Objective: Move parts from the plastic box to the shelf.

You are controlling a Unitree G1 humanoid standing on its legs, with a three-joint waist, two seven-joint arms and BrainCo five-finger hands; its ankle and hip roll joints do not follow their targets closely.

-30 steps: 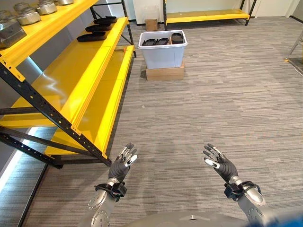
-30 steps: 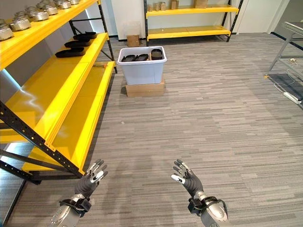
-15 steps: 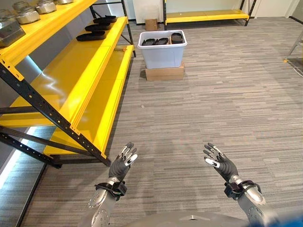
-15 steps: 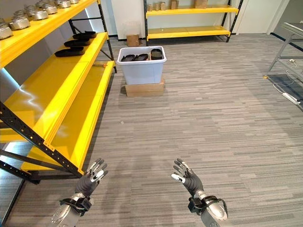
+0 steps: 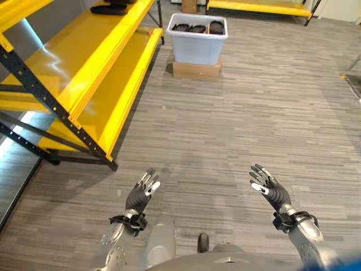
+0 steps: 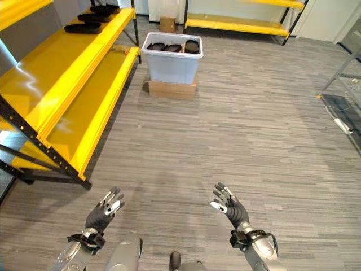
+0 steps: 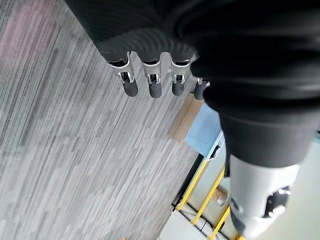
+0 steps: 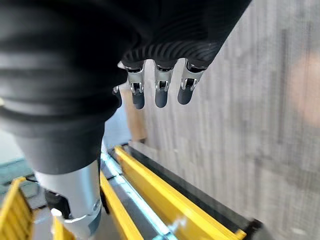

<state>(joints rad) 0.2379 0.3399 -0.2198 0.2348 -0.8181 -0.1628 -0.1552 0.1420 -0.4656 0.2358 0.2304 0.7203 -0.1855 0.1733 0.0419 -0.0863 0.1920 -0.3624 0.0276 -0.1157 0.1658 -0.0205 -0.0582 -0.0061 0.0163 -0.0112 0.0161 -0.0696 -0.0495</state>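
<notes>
Black parts (image 5: 197, 27) wait in the plastic box (image 5: 197, 48); some lie on the shelf (image 6: 56, 51). Left hand (image 5: 142, 194) and right hand (image 5: 272, 190) are open, holding nothing.

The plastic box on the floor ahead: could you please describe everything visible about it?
The plastic box is a pale blue-grey tub with a lighter rolled rim and no lid. It stands upright on a flat cardboard box on the grey floor, just to the right of the far end of the yellow shelf. Several dark parts lie inside, near the top. Nothing else touches it.
</notes>
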